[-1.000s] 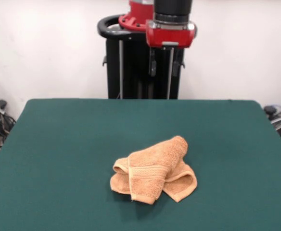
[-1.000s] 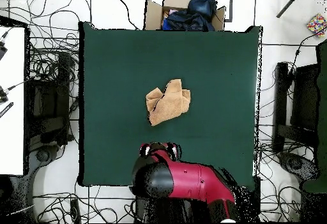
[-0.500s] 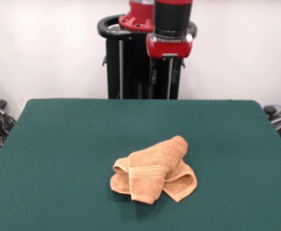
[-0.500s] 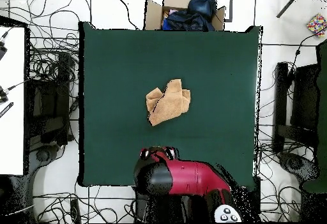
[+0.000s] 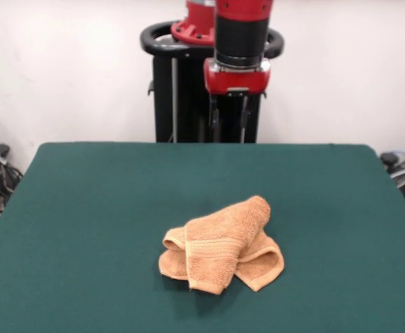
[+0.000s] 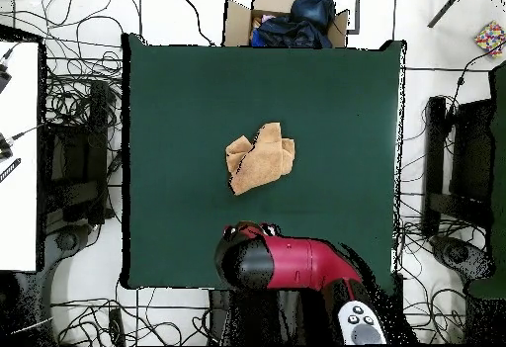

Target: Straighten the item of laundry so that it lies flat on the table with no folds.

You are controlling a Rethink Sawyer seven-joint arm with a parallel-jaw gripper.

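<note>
The orange-tan washcloth [image 5: 220, 243] lies crumpled and folded over itself near the middle of the dark green table [image 5: 84, 208]. A woven border band shows on its front fold. In the overhead view the washcloth [image 6: 260, 158] sits just left of the centre of the table [image 6: 178, 96]. My gripper [image 5: 230, 128] hangs high over the table's far edge, in front of the pedestal, well behind the cloth and apart from it. Its two fingers stand apart and hold nothing. In the overhead view the gripper [image 6: 247, 230] shows at the table's bottom edge, under the red arm.
The black pedestal [image 5: 182, 90] stands behind the table's far edge. A cardboard box with dark clothes [image 6: 292, 17] sits beyond the table's top edge in the overhead view. Cables cover the floor all round. A white surface [image 6: 18, 155] stands to the left.
The gripper has come down a little and shifted slightly left in the front view. The arm has moved only slightly in the overhead view. The washcloth has not moved.
</note>
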